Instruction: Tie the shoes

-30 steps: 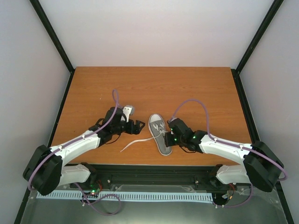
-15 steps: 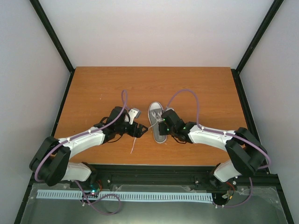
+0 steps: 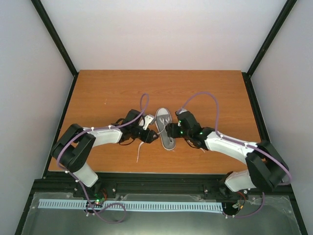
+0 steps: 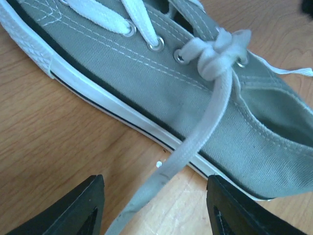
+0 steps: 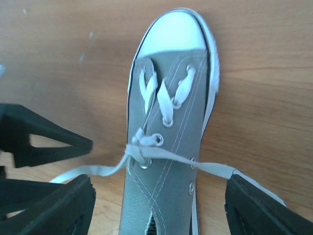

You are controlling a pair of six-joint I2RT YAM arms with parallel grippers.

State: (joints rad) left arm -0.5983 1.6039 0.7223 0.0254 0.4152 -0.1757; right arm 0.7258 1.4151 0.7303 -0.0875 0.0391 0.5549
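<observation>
I have both arms stretched low and inward, meeting mid-bench [image 3: 98, 93]. The grey shoe [image 3: 164, 120] lies between them, toe pointing away from my bases. My left fingers [image 4: 73, 208] stand apart, a loose lace [image 4: 195, 142] passing between them ungripped. My right fingers [image 5: 254, 205] stand apart, flanking the shoe, holding nothing.

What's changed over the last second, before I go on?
The left gripper and right gripper swung in to the sneaker, which slid slightly farther away. The right opened its jaws; the left now straddles the lace tail, which swung toward the near side. Toe still points away.
</observation>
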